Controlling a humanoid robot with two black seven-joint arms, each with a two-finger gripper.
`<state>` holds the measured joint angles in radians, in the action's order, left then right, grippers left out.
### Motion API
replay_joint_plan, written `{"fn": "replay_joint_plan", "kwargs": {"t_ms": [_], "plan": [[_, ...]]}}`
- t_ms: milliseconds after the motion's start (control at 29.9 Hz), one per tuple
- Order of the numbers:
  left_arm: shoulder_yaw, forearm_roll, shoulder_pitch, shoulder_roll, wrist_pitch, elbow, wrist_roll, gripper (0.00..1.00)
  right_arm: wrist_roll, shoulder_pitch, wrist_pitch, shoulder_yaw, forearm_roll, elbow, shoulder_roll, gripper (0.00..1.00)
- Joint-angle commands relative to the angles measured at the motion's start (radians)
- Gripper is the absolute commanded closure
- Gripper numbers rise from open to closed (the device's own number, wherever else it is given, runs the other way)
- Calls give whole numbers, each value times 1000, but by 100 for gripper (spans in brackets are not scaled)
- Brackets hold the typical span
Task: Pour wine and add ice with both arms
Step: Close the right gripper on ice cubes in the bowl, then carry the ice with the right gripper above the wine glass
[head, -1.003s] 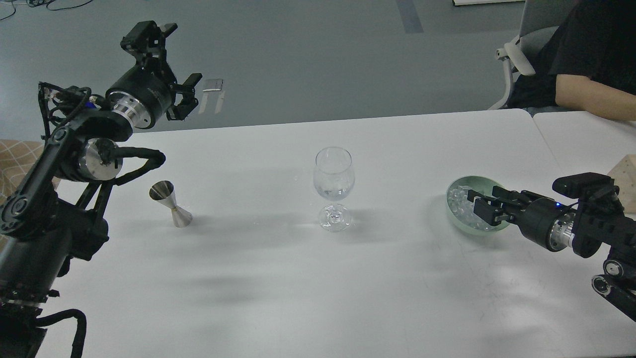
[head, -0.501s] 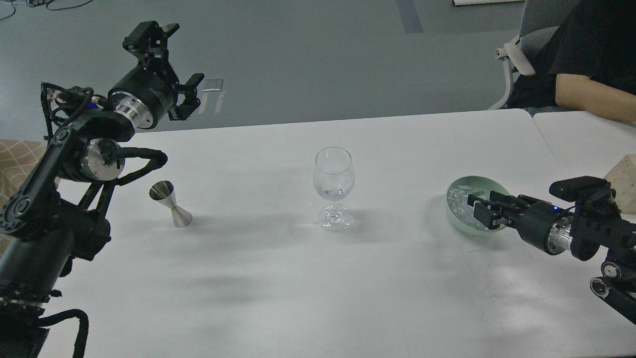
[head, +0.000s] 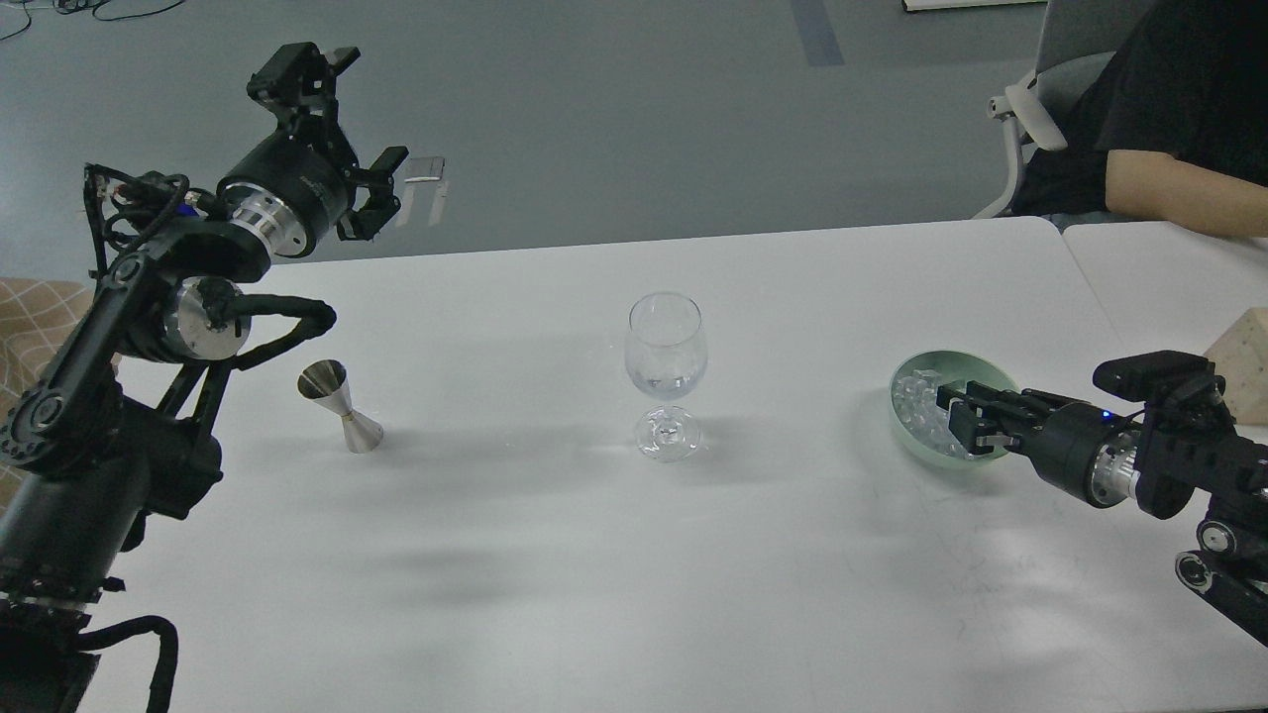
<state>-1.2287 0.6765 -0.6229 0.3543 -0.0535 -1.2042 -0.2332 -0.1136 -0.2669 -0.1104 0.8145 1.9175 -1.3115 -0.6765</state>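
Observation:
A clear wine glass (head: 666, 347) stands upright at the table's middle with a little colourless wine (head: 666, 383) in the bottom of its bowl. A pale green bowl (head: 981, 360) at the right holds the heap of clear ice (head: 913, 404). My right gripper (head: 959, 416) lies low over the bowl's near right side, fingertips among the ice; its dark fingers hide whether it holds a cube. My left gripper (head: 384, 188) is raised above the table's far left edge, open and empty.
A steel jigger (head: 342, 406) stands on the table at the left, below my left arm. A wooden block (head: 1243, 342) sits at the right edge. A seated person's arm (head: 1179, 193) rests on the adjoining table at the far right.
My right gripper has dipped slightly and narrowed its jaws over the bowl. My left gripper has shifted very little. The glass and jigger have not moved.

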Motion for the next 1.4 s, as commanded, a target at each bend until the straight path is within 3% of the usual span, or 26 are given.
{"fn": "replay_joint_plan", "kwargs": {"t_ms": [0, 67, 134, 201, 669, 970, 1204, 1371], "plan": [[0, 0, 0, 0, 1, 0, 0, 2, 0, 2, -5, 0, 0, 0, 0, 75], [0, 0, 0, 0, 0, 0, 0, 2, 0, 2, -5, 0, 0, 0, 0, 80], [0, 0, 0, 0, 0, 0, 0, 2, 0, 2, -6, 0, -2, 0, 0, 95], [0, 0, 0, 0, 0, 0, 0, 2, 0, 0, -6, 2, -2, -2, 0, 100], [0, 2, 0, -2, 1, -11, -2, 2, 2, -113, -6, 12, -22, -121, -52, 100], [1, 3, 2, -2, 3, -11, 0, 2, 12, -352, -66, -3, -55, -175, -55, 100], [2, 3, 3, -3, 3, -11, -2, 2, 12, -604, -95, -233, -106, -169, 29, 100], [2, 3, 3, -3, 3, -11, 0, 2, 17, -684, -107, -313, -124, -164, 122, 100]]}}
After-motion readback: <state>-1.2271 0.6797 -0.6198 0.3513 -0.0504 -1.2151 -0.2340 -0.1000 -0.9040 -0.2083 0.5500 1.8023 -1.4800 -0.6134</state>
